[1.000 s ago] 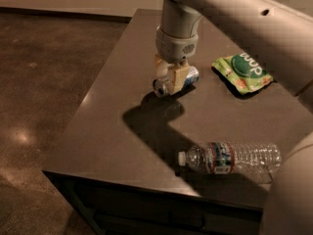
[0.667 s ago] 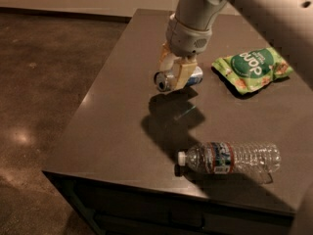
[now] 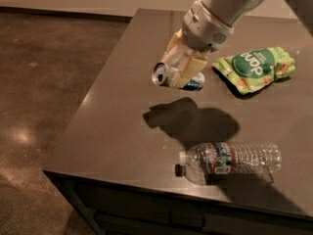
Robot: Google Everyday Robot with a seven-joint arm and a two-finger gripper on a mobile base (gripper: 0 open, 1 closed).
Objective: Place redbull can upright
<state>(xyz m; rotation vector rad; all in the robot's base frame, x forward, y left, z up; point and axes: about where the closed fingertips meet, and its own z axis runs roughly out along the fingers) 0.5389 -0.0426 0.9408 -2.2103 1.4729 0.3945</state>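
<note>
The redbull can [image 3: 166,76] is a small silver and blue can with its shiny top facing left. It lies on its side in the air, held above the dark table [image 3: 112,131]. My gripper [image 3: 180,67] is shut on the can, its cream fingers [image 3: 190,66] clamped around the can's middle. The arm comes down from the upper right. The can's shadow falls on the table below it.
A clear plastic water bottle [image 3: 230,161] with a red-blue label lies on its side near the table's front edge. A green snack bag [image 3: 255,67] lies at the right back. The table's left edge drops to a brown floor [image 3: 39,82].
My gripper has lifted the can off the table and carried it up; the can stays on its side in the fingers.
</note>
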